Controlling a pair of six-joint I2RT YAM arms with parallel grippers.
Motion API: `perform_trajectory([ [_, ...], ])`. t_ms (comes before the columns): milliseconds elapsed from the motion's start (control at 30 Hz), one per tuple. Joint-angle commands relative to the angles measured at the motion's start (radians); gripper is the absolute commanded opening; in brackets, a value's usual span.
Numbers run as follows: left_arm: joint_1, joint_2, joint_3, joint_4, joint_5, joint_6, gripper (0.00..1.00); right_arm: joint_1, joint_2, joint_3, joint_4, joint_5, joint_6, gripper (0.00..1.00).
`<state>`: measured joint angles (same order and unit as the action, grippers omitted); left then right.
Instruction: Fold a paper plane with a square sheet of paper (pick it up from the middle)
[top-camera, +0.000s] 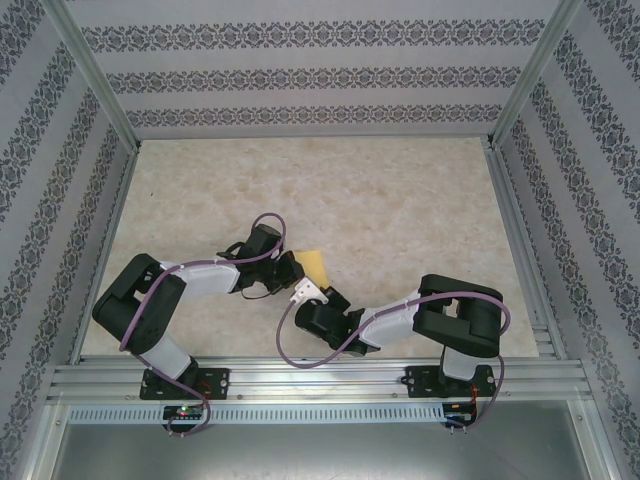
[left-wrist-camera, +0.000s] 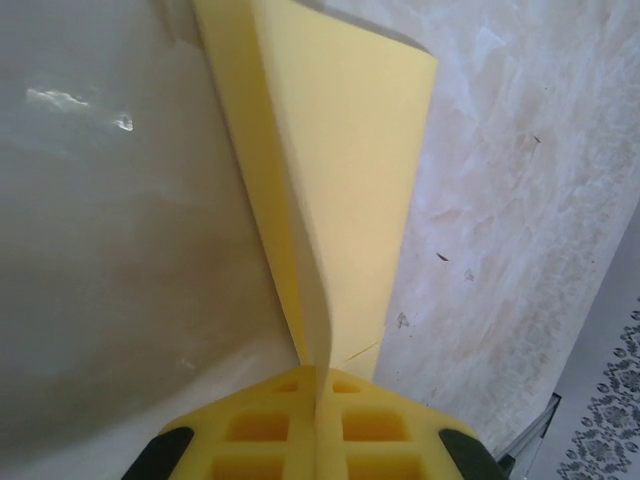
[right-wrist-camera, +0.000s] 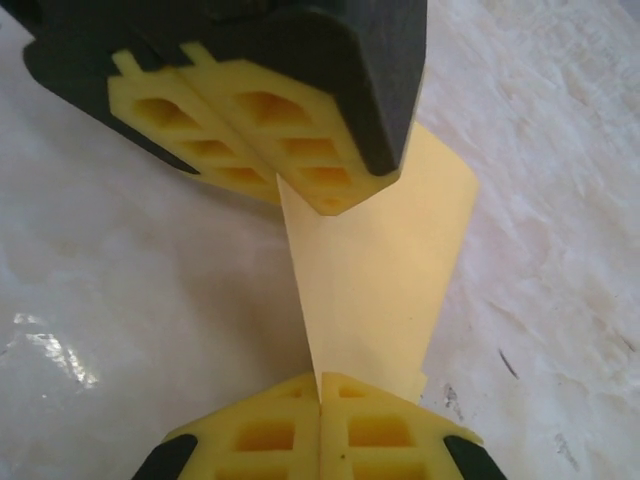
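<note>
though folded, smooth yellow paper (left-wrist-camera: 340, 190)

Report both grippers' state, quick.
Left gripper: closed, pinching the folded yellow paper.
Right gripper: closed on the opposite end of the same paper.

I've got both arms bent inward, wrists close together. My left gripper (top-camera: 290, 268) and right gripper (top-camera: 318, 295) face each other, tips near but apart, each with its jaws pressed together on the paper (top-camera: 316, 263).
</note>
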<state>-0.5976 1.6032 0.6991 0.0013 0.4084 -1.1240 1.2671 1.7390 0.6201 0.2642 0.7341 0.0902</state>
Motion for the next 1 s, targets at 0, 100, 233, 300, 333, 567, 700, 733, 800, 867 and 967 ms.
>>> perform_trajectory([
  [0,0.003,-0.052,0.033,-0.076,-0.046,0.033,0.17,-0.015,-0.024,-0.022,0.044,0.016,0.044,0.00],
  [100,0.009,-0.090,0.039,-0.128,-0.086,0.049,0.32,-0.039,-0.057,-0.063,0.100,-0.048,0.078,0.00],
  [233,0.027,-0.182,0.030,-0.207,-0.166,0.068,0.53,-0.075,-0.095,-0.104,0.177,-0.192,0.105,0.00],
  [300,0.035,-0.245,0.023,-0.256,-0.224,0.075,0.60,-0.083,-0.098,-0.104,0.202,-0.254,0.103,0.00],
  [333,0.037,-0.271,0.021,-0.276,-0.247,0.077,0.64,-0.087,-0.095,-0.101,0.212,-0.274,0.103,0.00],
  [567,0.041,-0.437,-0.022,-0.332,-0.354,0.069,0.72,-0.118,-0.036,-0.123,0.409,-0.396,0.149,0.00],
  [700,0.043,-0.470,-0.053,-0.309,-0.354,0.056,0.71,-0.129,-0.007,-0.135,0.465,-0.430,0.184,0.00],
  [733,0.043,-0.470,-0.058,-0.298,-0.344,0.058,0.70,-0.132,0.003,-0.139,0.477,-0.440,0.195,0.00],
  [800,0.043,-0.464,-0.066,-0.269,-0.318,0.063,0.69,-0.135,0.022,-0.145,0.502,-0.461,0.226,0.00],
  [867,0.042,-0.454,-0.068,-0.253,-0.295,0.069,0.68,-0.139,0.035,-0.148,0.514,-0.472,0.266,0.00],
  [967,0.042,-0.444,-0.070,-0.235,-0.274,0.074,0.67,-0.154,0.052,-0.160,0.542,-0.495,0.342,0.00],
])
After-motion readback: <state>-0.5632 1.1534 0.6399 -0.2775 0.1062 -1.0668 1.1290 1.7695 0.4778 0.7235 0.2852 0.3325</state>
